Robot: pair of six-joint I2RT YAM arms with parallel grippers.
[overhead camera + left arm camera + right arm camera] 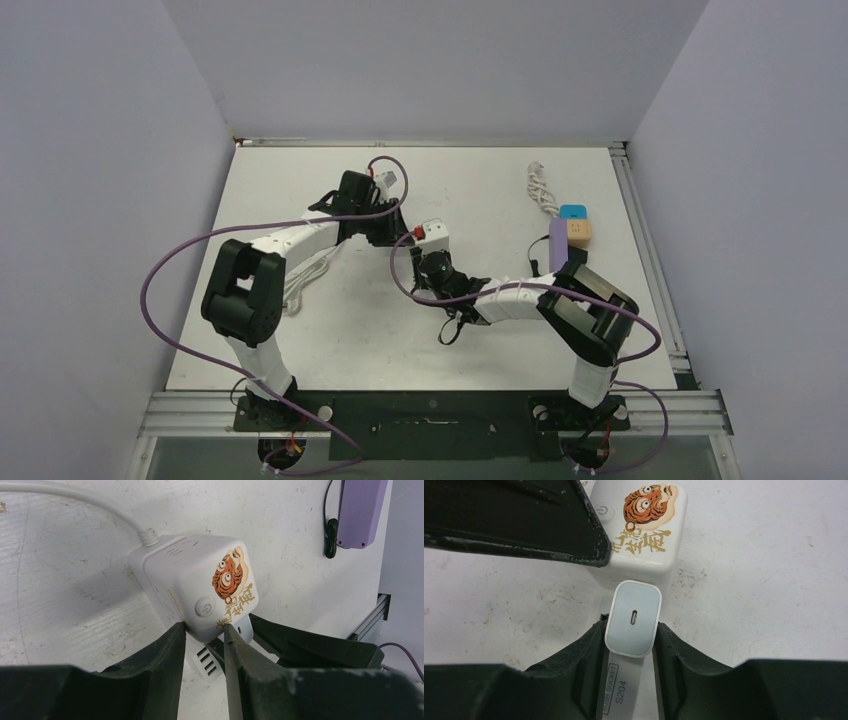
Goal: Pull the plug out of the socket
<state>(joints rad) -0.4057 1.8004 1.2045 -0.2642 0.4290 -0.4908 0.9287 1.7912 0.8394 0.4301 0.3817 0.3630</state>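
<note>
The white cube socket (pixel 434 236) with a tiger sticker sits mid-table; it also shows in the left wrist view (pixel 200 577) and the right wrist view (pixel 644 525). A white plug (pixel 633 617) with a USB-C port sits against the cube's side; its edge shows in the left wrist view (pixel 245 626). My left gripper (pixel 202 630) is shut on the cube's near corner and comes in from the left (pixel 385 225). My right gripper (pixel 631 636) is shut on the plug, one finger on each side, just below the cube (pixel 432 262). I cannot tell whether the plug's pins are still in.
A purple power strip (pixel 558 245) lies to the right, with a blue cube (pixel 573 212), a tan cube (pixel 581 231) and a coiled white cable (pixel 540 188) behind it. The socket's white cord (pixel 75 492) runs off to the left. Walls enclose the table.
</note>
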